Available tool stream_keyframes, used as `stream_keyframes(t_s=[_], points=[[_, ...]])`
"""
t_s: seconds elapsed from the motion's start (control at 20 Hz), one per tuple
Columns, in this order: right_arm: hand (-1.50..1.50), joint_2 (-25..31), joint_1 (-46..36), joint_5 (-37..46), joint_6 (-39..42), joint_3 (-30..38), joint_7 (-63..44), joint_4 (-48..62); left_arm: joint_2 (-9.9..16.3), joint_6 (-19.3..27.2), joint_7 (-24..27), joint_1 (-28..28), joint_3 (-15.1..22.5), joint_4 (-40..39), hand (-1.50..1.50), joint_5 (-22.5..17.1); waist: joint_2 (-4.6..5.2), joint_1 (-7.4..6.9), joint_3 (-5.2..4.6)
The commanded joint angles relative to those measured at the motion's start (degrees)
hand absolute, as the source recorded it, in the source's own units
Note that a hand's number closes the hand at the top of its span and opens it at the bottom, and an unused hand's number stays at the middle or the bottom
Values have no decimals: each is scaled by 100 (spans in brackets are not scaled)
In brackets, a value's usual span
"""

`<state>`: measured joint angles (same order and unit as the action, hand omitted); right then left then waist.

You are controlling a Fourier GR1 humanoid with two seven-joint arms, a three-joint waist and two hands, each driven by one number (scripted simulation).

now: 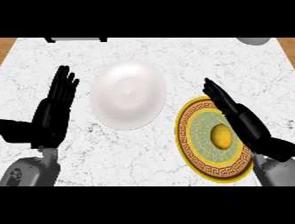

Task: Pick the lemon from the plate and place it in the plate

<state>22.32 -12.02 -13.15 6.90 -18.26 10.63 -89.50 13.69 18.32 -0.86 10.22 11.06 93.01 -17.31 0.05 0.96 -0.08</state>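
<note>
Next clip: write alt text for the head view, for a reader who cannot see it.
A lemon lies on a yellow patterned plate on a marble counter, with the robot's open right hand over the plate's right side. An empty white plate sits left of it, and the open left hand rests farther left.

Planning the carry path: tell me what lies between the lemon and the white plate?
In the head view, only the patterned plate's rim and bare counter separate lemon from white plate.

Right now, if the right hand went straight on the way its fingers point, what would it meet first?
Probably nothing on the counter: the right hand points up and left past the white plate, though its height above the counter is unclear.
</note>
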Motion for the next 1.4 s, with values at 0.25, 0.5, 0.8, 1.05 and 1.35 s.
stream_keyframes(t_s=[0.25, 0.5, 0.8, 1.05, 1.35], points=[[-150, -1181, -119, -111, -3466, 2084, -781, 607, 1065, -129, -225, -124, -77, -401, 0, 779, 39, 182, 26], [-150, -460, 141, 2003, -4552, 1298, -2082, 1418, 1020, -291, -339, -79, 135, -561, 0, 795, 62, 35, -33], [-150, -1829, -183, 3931, -6577, 214, -2810, 2235, 1038, -506, -536, 451, 140, -901, 0, 843, 19, -128, -13], [-150, -1430, -353, 5729, -6686, 292, -4363, 2270, 893, -413, -365, 330, 95, -1133, 0, 915, -46, -5, -32], [-150, -1405, -293, 6884, -4674, 414, -6238, 1516, 955, -511, -298, 221, -69, -1211, 0, 808, -97, 132, -41]])
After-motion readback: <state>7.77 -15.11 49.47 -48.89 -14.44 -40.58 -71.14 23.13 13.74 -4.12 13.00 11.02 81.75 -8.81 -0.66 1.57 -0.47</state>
